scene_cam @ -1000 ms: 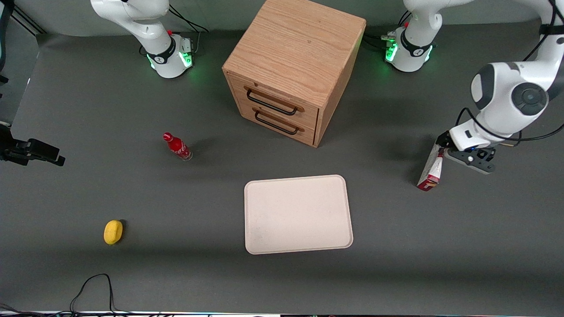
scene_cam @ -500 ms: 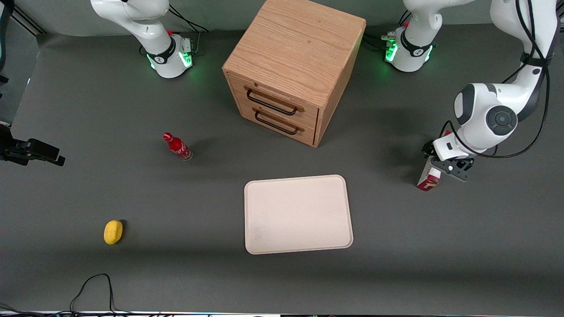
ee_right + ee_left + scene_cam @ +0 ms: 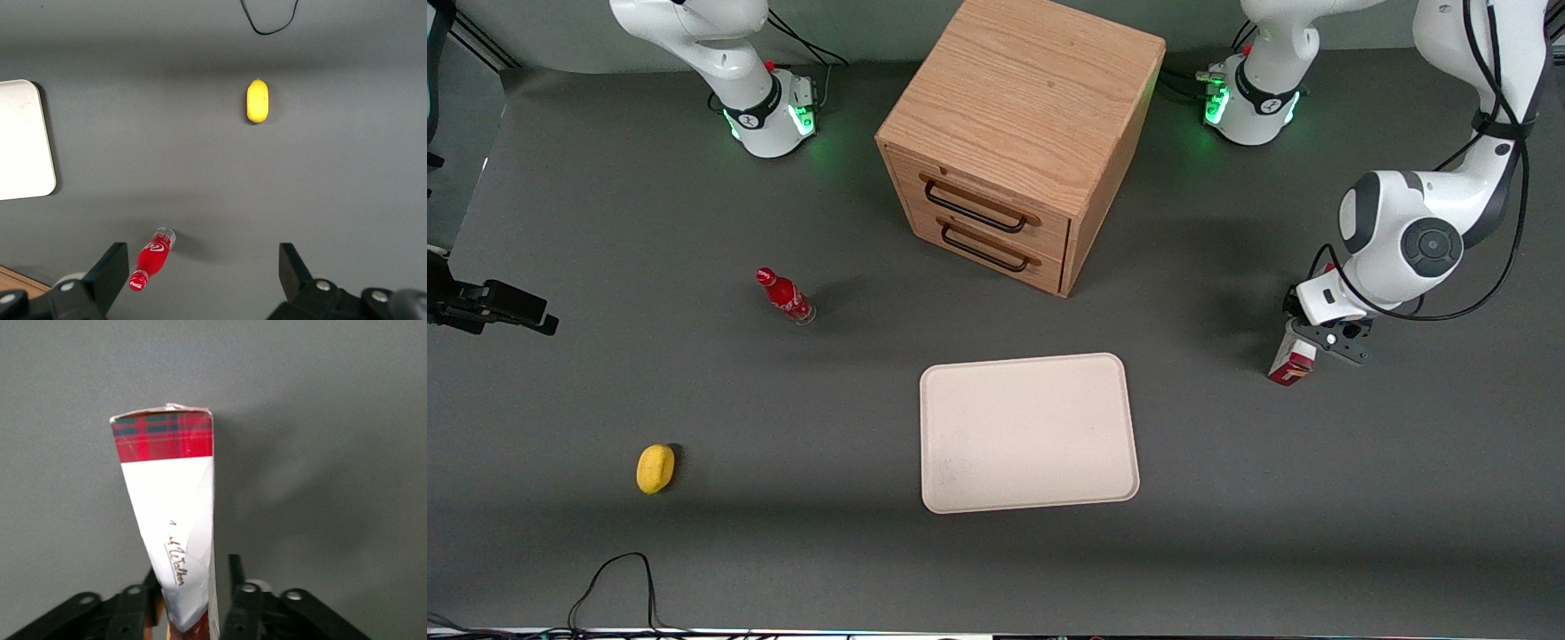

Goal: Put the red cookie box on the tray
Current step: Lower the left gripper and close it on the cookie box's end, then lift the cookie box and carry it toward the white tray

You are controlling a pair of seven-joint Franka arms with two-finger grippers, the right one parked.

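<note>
The red cookie box (image 3: 1293, 365) stands upright on the grey table toward the working arm's end, well apart from the tray (image 3: 1029, 433). In the left wrist view the box (image 3: 172, 487) shows a white panel with a red tartan end. My left gripper (image 3: 1304, 327) is lowered over the box's upper end, and the gripper (image 3: 195, 573) is open. One of its fingers (image 3: 155, 581) lies against the box; a thin gap separates the other from it. The cream-white tray lies flat with nothing on it and also shows in the right wrist view (image 3: 23, 140).
A wooden two-drawer cabinet (image 3: 1023, 133) stands farther from the front camera than the tray. A small red bottle (image 3: 785, 296) and a yellow object (image 3: 655, 468) lie toward the parked arm's end. A black cable (image 3: 614, 578) loops near the table's front edge.
The left arm has swung in and lowered its gripper over the top of the box, hiding its upper half in the front view. The box has stayed in place.
</note>
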